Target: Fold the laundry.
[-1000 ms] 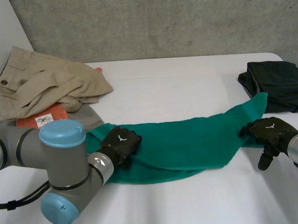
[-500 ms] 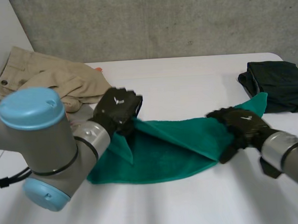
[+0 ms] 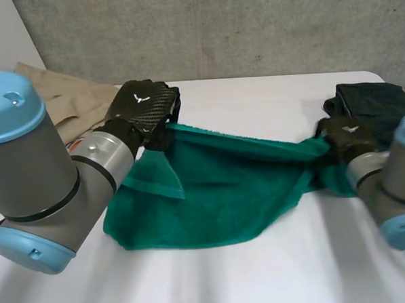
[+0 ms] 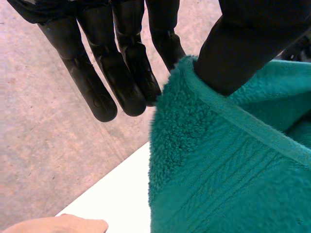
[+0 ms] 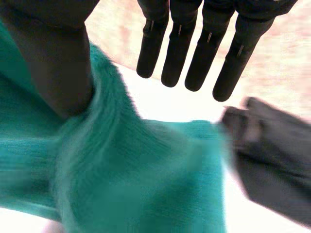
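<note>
Head view first: the left hand [image 3: 144,105] is up off the white table [image 3: 254,98] near the back left, gripping one corner of the green towel [image 3: 218,191], and the right hand [image 3: 345,134] has the opposite end bunched up over on the right. So the top edge of the towel is strung between the two hands, and the rest sags down with its lower part lying on the table in front. One flap is folded over near the left end. A pile of khaki trousers [image 3: 67,101] sits behind the left arm, and a dark garment [image 3: 380,105] lies at the back right, just past the right hand. Left wrist view: the fingers [image 4: 92,82] are pretty much straight, but the thumb [image 4: 238,53] is pressed onto the hemmed edge of the towel [image 4: 228,165] right at its corner, pinching it against the hand. The table edge [image 4: 116,199] and a concrete wall [image 4: 43,145] show beyond. Right wrist view: same deal. The fingers [image 5: 194,53] point straight out and the thumb [image 5: 58,63] is dug into a gathered wad of towel [image 5: 121,179], clamping it, with the dark garment [image 5: 277,160] lying just beside the towel's end.
</note>
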`<state>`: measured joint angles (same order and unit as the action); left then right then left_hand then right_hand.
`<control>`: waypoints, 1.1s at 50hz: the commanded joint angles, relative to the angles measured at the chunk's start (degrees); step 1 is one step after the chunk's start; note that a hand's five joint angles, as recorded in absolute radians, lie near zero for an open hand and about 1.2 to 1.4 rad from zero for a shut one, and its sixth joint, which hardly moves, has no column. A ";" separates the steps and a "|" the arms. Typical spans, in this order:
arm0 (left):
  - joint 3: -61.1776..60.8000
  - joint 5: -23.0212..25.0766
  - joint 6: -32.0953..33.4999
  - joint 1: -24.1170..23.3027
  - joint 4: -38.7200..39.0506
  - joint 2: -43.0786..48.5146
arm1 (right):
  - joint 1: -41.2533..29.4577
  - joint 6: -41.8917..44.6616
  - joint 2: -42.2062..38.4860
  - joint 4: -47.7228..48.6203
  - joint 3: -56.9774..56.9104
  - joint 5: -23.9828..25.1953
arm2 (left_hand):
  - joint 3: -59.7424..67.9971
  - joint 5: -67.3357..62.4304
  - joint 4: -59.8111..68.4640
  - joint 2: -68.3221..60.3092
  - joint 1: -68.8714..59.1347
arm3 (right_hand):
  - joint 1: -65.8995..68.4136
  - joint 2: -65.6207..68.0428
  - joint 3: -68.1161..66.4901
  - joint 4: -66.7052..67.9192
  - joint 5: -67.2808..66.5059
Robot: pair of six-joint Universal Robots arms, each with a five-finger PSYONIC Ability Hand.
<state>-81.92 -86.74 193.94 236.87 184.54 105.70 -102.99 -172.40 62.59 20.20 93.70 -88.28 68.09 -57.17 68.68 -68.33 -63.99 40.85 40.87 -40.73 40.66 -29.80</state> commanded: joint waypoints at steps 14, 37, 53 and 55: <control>1.23 0.25 1.00 3.86 -9.10 -8.40 | 9.99 22.53 20.89 -39.86 -18.89 15.68 | 11.91 -12.83 11.32 -11.67 -16.01 | 39.15 39.13 -39.27 39.34 -40.20; 18.00 0.34 7.23 6.50 -7.10 19.27 | 7.80 34.42 -0.18 -47.55 -30.67 14.20 | 11.91 -12.83 11.32 -11.67 -16.01 | 39.15 39.13 -39.27 39.34 -40.20; 31.74 1.74 11.99 9.84 34.05 12.79 | 5.60 15.08 5.34 2.65 -42.19 3.20 | 11.91 -12.83 11.32 -11.67 -16.01 | 39.15 39.13 -39.27 39.34 -40.20; 30.33 3.41 11.99 9.93 32.29 10.15 | 5.25 15.08 6.13 2.21 -42.20 3.90 | 11.91 -12.83 11.32 -11.67 -16.01 | 39.15 39.13 -39.27 39.34 -40.20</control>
<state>-48.77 -85.90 206.31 246.48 213.46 122.82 -97.38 -156.48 65.23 17.16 51.00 -84.52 68.30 -58.01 68.70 -68.54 -64.70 64.86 67.49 -67.86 68.60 -58.22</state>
